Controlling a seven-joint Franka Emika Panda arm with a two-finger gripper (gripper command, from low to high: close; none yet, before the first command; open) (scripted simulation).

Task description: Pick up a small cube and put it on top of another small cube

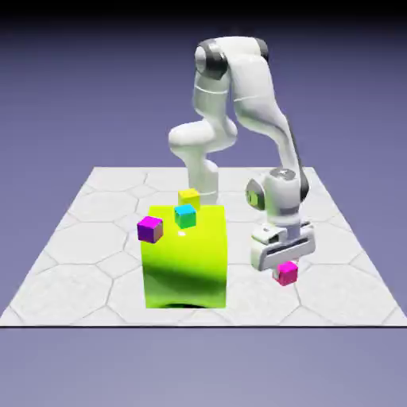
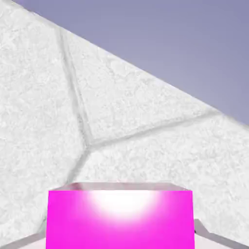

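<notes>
Clamped in the pincer (image 1: 284, 268), the magenta-pink cube (image 1: 287, 273) hangs to the exterior view's right of the lime-green block (image 1: 185, 258), with bare table (image 1: 95, 262) around. One block, four small cubes: magenta-pink, purple (image 1: 149, 229), cyan (image 1: 185, 215), yellow (image 1: 189, 197).

Hand view: the magenta-pink cube (image 2: 120, 219) fills the bottom edge, held over the table (image 2: 126, 116), whose edge runs diagonally above.

Arm (image 1: 238, 103): glossy white, built of rounded, bulbous link housings with dark grey bands at the joints and a dark strip along the forearm. Wrist: white cylinder with a dark round end cap. Gripper (image 1: 284, 265): boxy white hand body, light grey underside, short grey fingers; no cables, screws or markings discernible.
</notes>
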